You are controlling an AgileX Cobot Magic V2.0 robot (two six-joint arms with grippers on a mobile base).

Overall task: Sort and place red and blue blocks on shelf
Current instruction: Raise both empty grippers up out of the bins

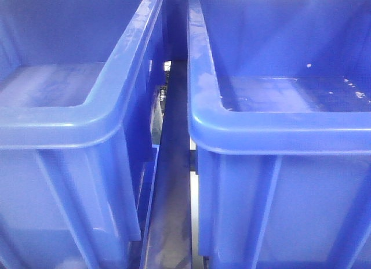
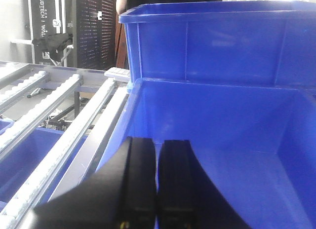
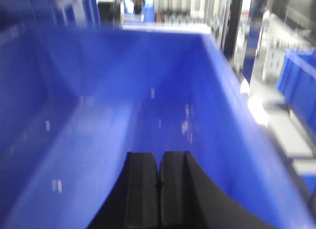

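Black left hand closed — empty, right hand likewise, above blue bins.

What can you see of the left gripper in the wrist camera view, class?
The left gripper shows as two flat, matte black fingers pressed together, only a thin seam between them, holding nothing visible. They jut up from the bottom edge, poised over the interior of a large blue plastic bin, beside white roller rails. No contact with the bin is visible.

2 bins sit side by side, left bin and right bin, with a narrow gap between them.
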